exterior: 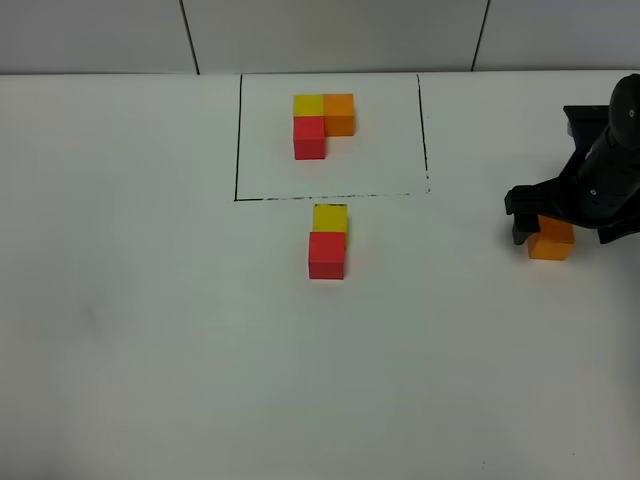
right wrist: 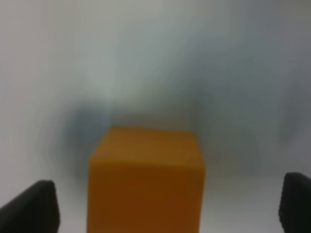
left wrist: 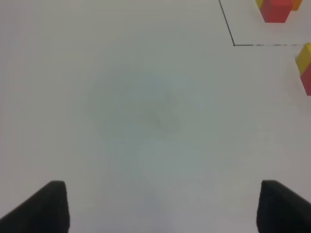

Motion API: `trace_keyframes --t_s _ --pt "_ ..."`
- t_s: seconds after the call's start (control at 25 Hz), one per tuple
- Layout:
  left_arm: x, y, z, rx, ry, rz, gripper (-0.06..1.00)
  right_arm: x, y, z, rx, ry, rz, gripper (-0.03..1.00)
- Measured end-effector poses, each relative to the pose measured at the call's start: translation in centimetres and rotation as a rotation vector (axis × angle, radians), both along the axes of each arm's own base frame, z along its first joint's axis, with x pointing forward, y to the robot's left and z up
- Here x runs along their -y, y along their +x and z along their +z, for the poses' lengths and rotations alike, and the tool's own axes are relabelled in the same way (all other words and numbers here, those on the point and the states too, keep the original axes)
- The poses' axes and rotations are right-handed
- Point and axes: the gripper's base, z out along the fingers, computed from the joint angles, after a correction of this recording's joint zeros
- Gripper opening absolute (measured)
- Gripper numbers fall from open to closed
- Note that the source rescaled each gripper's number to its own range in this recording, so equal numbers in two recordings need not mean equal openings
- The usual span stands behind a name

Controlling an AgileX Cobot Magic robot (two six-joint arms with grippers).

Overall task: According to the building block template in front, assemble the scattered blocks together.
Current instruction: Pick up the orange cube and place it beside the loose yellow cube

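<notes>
The building block template point(exterior: 323, 124) sits inside a thin black rectangle at the back: yellow and orange cubes side by side, with a red one in front of the yellow. Just outside the frame, a loose yellow block point(exterior: 330, 217) touches a loose red block point(exterior: 327, 255) in front of it. The loose orange block point(exterior: 551, 241) lies far right on the table. My right gripper point(exterior: 562, 228) straddles it. In the right wrist view the orange block point(right wrist: 146, 179) stands between the open jaws of my right gripper point(right wrist: 163, 204), with gaps on both sides. My left gripper point(left wrist: 163, 206) is open over bare table.
The white table point(exterior: 150, 330) stretches wide at the left and front. The left wrist view catches a corner of the black frame line point(left wrist: 234, 44), the template's red cube point(left wrist: 277, 10) and the edge of the loose yellow and red pair point(left wrist: 306, 68).
</notes>
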Motion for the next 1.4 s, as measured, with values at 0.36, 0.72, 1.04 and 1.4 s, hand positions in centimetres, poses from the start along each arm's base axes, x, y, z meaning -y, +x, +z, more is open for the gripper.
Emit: trace_keyframes --t_s 0.36,0.72,1.04,1.4 --pt "0.0 0.0 0.0 0.000 0.000 0.000 0.65 0.2 0.2 -1.1 -0.008 0.003 -0.007 0.57" --pt "0.0 0.0 0.0 0.000 0.000 0.000 0.65 0.2 0.0 -1.2 -0.047 0.000 0.017 0.02" --pt "0.0 0.0 0.0 0.000 0.000 0.000 0.65 -7.0 0.8 1.8 -0.082 -0.122 0.841 0.02" --pt "0.0 0.0 0.0 0.000 0.000 0.000 0.65 -16.9 4.5 2.4 -0.039 -0.162 1.400 0.02"
